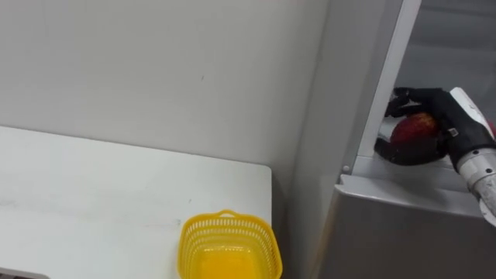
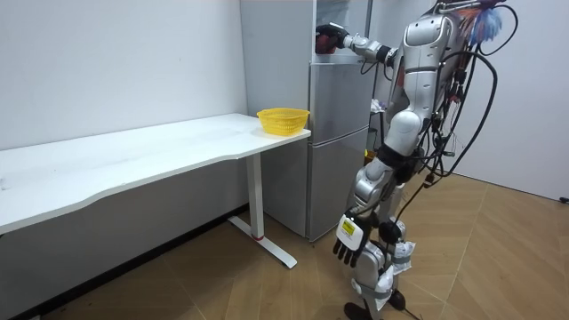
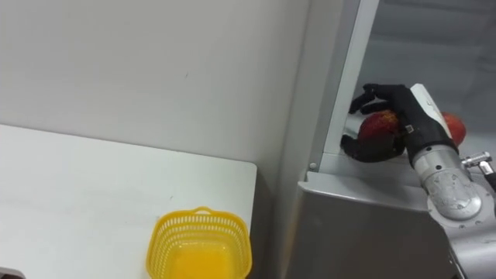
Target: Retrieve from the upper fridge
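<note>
Our right hand (image 3: 401, 105) is inside the upper part of the fridge (image 3: 364, 229). Its fingers curl over the top of a red fruit (image 3: 380, 125) and the thumb hooks under it, so we read it as grasping the fruit just inside the fridge's front edge. A second red fruit (image 3: 454, 129) sits deeper in the fridge, just behind the wrist. Our left hand (image 2: 349, 242) hangs at our side with relaxed fingers, a step out from the fridge's lower door.

The main risk, as we judge it, is the grip. The fruit is round and looks smooth. If the hold is shallow, it could roll out as we draw the arm back and drop down the fridge's front to the floor. The wrist is close to the second fruit, so a sideways swing on the way out could nudge that one off its shelf. The fridge's frame stands right beside the fingers, and pulling out at an angle could knock the fruit against it and loosen the hold.

Beside the fridge, a yellow basket (image 3: 200, 215) stands on the near corner of a white table (image 3: 93, 186). If the fruit goes there, we think a release from too high could bounce it out or tip the light basket.
</note>
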You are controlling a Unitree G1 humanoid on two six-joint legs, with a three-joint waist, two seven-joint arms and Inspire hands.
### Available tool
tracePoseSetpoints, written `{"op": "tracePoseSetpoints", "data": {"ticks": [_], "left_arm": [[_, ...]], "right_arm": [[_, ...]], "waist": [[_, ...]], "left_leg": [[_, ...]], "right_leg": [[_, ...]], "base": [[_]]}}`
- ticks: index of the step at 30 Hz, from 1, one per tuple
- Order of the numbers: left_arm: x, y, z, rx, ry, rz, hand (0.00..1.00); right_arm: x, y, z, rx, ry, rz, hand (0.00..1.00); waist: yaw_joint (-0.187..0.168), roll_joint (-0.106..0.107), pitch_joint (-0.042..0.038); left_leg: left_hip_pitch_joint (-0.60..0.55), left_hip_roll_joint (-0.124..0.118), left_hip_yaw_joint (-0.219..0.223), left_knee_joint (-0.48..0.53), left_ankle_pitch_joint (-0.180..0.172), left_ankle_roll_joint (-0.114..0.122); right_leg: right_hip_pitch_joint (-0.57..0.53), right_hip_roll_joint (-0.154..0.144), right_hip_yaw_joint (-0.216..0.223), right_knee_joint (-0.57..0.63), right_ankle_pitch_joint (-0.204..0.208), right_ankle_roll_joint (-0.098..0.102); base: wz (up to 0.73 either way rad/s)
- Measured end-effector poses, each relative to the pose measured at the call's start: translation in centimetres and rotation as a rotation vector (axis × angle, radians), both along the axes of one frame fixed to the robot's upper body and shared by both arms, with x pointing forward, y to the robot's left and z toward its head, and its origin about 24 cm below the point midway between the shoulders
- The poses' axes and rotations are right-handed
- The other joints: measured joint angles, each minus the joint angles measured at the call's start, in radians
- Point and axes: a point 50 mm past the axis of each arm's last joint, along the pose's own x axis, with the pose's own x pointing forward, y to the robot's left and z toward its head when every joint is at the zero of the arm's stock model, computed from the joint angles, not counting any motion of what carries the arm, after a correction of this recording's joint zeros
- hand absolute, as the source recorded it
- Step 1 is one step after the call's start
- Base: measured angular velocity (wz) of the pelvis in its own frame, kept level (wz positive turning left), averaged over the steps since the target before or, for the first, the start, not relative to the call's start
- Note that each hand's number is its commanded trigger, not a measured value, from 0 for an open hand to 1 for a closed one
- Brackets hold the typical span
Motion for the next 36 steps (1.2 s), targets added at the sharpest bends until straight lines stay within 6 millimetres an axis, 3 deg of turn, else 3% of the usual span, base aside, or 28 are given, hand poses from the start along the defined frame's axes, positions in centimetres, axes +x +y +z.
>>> {"op": "tracePoseSetpoints", "data": {"ticks": [7, 28, 29, 30, 31, 36], "left_arm": [[0.01, 0.00, 0.00, 0.000, 0.000, 0.000, 0.00], [0.22, -0.01, 0.04, -0.001, -0.009, -0.003, 0.00], [0.19, 0.00, 0.04, 0.000, -0.006, -0.003, 0.00], [0.18, 0.00, 0.04, 0.001, -0.004, -0.005, 0.00], [0.17, -0.01, 0.03, 0.000, -0.003, -0.005, 0.00], [0.14, -0.03, 0.03, -0.005, 0.000, -0.006, 0.00]], "right_arm": [[0.00, 0.01, -0.01, 0.000, 0.002, 0.002, 0.00], [0.01, 0.00, -0.07, 0.009, 0.008, 0.005, 0.00], [0.01, 0.01, -0.10, 0.011, 0.012, 0.008, 0.31], [0.01, 0.01, -0.16, 0.017, 0.014, 0.010, 0.88], [0.01, 0.00, -0.21, 0.026, 0.016, 0.013, 1.00], [0.02, -0.11, -0.34, 0.055, 0.030, 0.029, 1.00]], "waist": [[0.000, -0.003, -0.0039], [0.001, -0.002, -0.0034], [0.002, -0.002, -0.0035], [0.003, -0.002, -0.0035], [0.004, -0.002, -0.0035], [0.004, -0.002, -0.0034]], "left_leg": [[0.000, 0.001, -0.001, 0.001, 0.000, 0.000], [0.001, 0.001, -0.001, 0.001, 0.000, 0.000], [0.003, 0.001, -0.001, 0.002, 0.000, 0.000], [0.005, 0.001, -0.001, 0.002, 0.000, 0.000], [0.006, 0.001, -0.001, 0.003, 0.000, 0.000], [0.009, 0.002, 0.000, 0.004, 0.000, 0.000]], "right_leg": [[0.002, 0.002, 0.000, 0.001, 0.000, 0.000], [0.001, 0.002, -0.001, 0.000, 0.000, 0.000], [0.002, 0.002, -0.001, 0.001, 0.000, 0.000], [0.002, 0.002, -0.001, 0.001, 0.000, 0.000], [0.003, 0.002, -0.001, 0.002, 0.000, 0.000], [0.004, 0.002, -0.001, 0.004, 0.001, -0.001]], "base": [[0.00], [0.00], [0.00], [0.00], [0.00], [0.00]]}}
